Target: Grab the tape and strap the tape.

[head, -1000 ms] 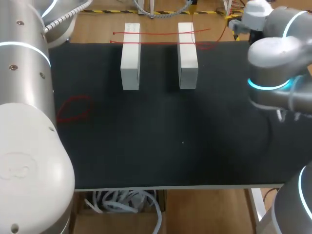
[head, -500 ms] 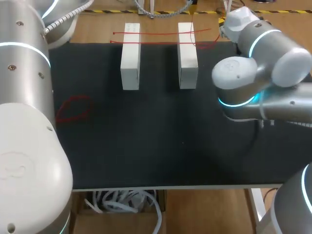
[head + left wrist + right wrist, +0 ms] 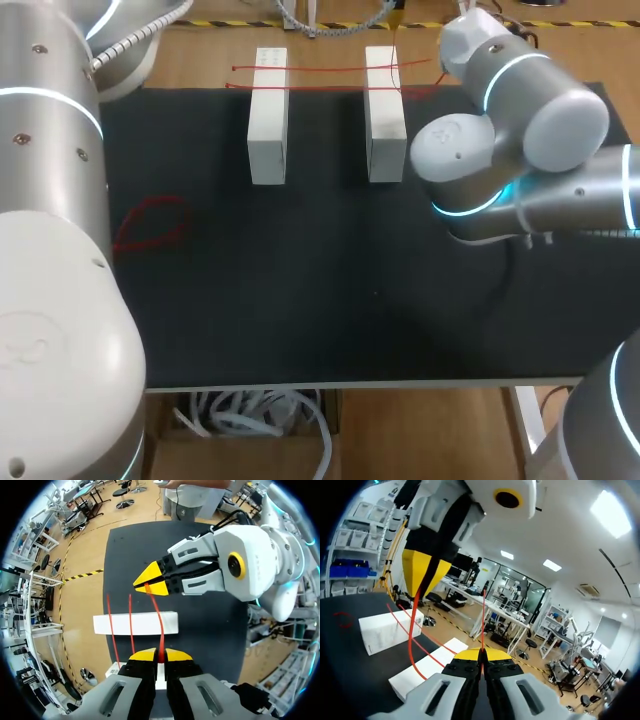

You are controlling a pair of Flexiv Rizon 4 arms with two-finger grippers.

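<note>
The left fingers (image 3: 144, 655) and the right fingers (image 3: 468, 655) are both pinched shut on the red tape (image 3: 160, 642), which hangs slack between them. Best to pull it taut and level. The far edge of the counter (image 3: 300, 300) sits close, so any room to move is nearer in.

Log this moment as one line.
left gripper: shut on red tape | right gripper: shut on red tape | white blocks: tape across both
</note>
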